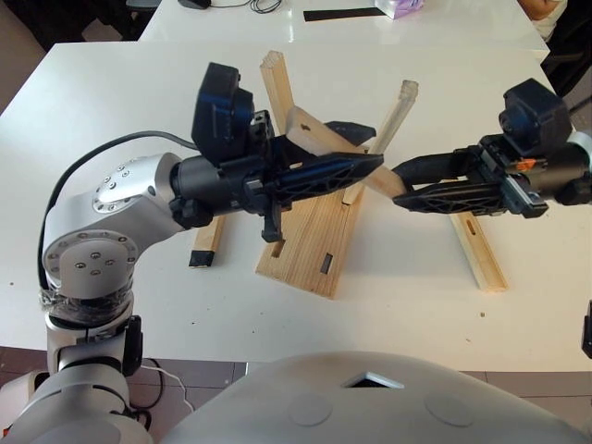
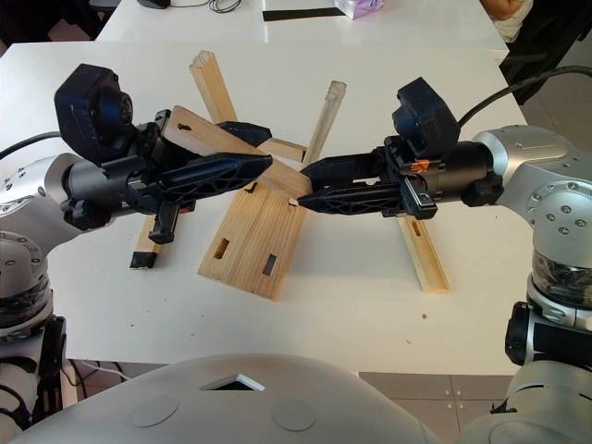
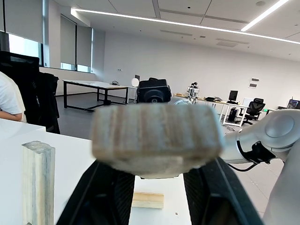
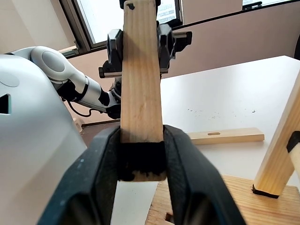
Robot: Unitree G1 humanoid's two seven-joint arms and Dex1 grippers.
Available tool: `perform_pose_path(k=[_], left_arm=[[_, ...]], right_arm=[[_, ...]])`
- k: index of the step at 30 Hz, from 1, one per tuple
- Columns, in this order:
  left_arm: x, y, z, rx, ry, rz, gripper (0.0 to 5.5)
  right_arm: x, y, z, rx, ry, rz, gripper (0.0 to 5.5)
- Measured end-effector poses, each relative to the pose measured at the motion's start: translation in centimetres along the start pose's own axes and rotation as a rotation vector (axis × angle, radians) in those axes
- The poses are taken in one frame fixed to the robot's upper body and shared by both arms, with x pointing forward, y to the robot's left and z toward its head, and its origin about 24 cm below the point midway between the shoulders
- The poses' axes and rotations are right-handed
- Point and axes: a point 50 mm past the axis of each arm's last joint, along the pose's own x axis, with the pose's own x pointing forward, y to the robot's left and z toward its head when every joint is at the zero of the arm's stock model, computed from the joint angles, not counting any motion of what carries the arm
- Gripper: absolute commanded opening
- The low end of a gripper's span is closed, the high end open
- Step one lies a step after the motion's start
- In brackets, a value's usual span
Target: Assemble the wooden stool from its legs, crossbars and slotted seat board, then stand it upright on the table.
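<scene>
Both pincers are clamped on one wooden bar (image 2: 208, 129). The left pincer (image 2: 263, 146) grips its upper part and the right pincer (image 2: 310, 185) its lower end. The bar hangs tilted above the slotted seat board (image 2: 245, 236), which lies on the white bench (image 2: 361, 305). A left leg (image 2: 211, 83) and a right leg (image 2: 326, 116) rise slanted at the board's far end, and a loose slotted bar (image 2: 425, 254) lies under the right arm.

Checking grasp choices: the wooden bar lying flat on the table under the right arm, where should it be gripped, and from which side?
Probably near mid-length, across the narrow width of the wooden bar, coming down from above. It lies flat on the table, long and slim, with both long edges clear of the seat board.
</scene>
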Motion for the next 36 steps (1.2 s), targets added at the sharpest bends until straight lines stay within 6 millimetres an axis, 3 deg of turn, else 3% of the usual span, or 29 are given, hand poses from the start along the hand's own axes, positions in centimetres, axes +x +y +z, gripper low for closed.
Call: perform_pose_path(k=[4, 8, 15, 19, 24, 29, 36], left_arm=[[-0.3, 0.1, -0.5, 0.007, 0.041, 0.003, 1.3], [-1.2, 0.7, -0.1, 0.004, 0.049, 0.029, 1.3], [-6.1, 1.8, 4.0, 0.143, 0.14, 0.144, 1.3], [-9.8, 3.6, 4.1, 0.234, 0.317, 0.254, 1.3], [-13.7, 7.6, 1.8, 0.482, 0.452, 0.48, 1.3], [-15.6, 8.3, -0.7, 0.537, 0.53, 0.507, 1.3], [-16.8, 8.3, -2.4, 0.497, 0.605, 0.409, 1.3]], right_arm=[[0.1, -0.5, 0.0, -0.019, 0.019, -0.062, 2.31], [0.0, -0.5, -0.9, -0.041, 0.037, -0.121, 2.34], [-1.9, 0.6, -4.7, 0.01, 0.067, -0.286, 2.34], [-0.6, 1.9, -6.7, 0.014, 0.052, -0.326, 2.34], [2.9, 1.4, -9.7, 0.008, 0.049, -0.351, 2.34], [6.5, 0.1, -10.5, -0.036, 0.05, -0.296, 2.34], [6.8, -0.8, -10.9, -0.089, 0.103, -0.323, 2.34]])
